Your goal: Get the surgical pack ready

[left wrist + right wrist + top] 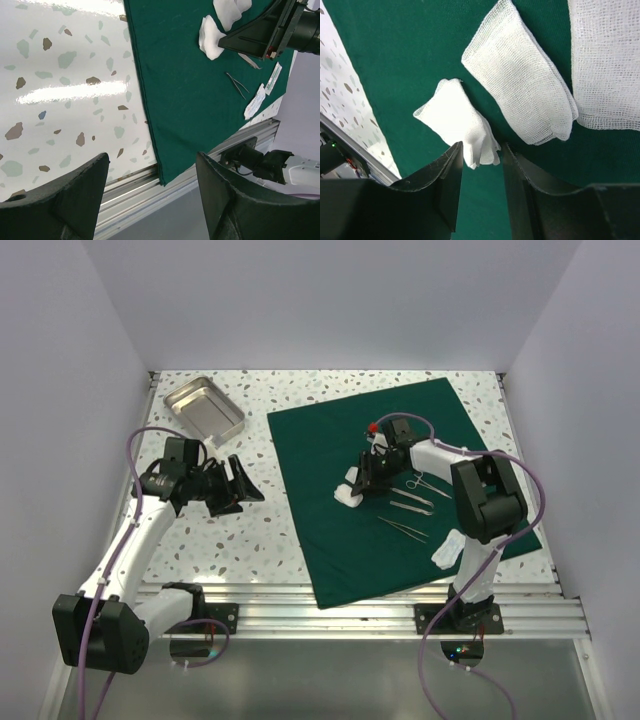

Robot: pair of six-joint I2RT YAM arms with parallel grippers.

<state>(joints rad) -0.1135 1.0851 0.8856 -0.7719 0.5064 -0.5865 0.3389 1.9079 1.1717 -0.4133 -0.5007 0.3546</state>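
**Two grippers, one green drape, and a gauze question**

Starting big: the speckled table (230, 540) has the drape (330, 540) spread flat across its right half. It lies a bit skewed, and its near corner reaches the rail where my bases are bolted. It's plain dark green, and nearly all the small stuff lies on it.

My left gripper (152, 160) hovers over bare table just left of the drape's long edge. Its jaws are spread wide with nothing between them.

My right gripper (481, 147) is low over the middle of the drape, pointing left. Its jaws stand close together with only a narrow gap. The tail end of a small gauze wad (455, 117) sits right in that gap. Honestly I can't tell if I'm actually pinching it or just straddling it.

The steel tray (203, 408) sits at the far left of the table, off the drape and well apart from it.

There's more gauze too. A folded pad (520, 95) lies just beside the wad. A bigger sheet (605, 60) sits right up against the pad on its other side. Both are flat on the green.

Smallest bits: a few thin metal tools (410, 504) lie in a loose row on the drape, between my right gripper and my right arm's base. A white packet (447, 550) lies near the drape's front edge, close to that arm.
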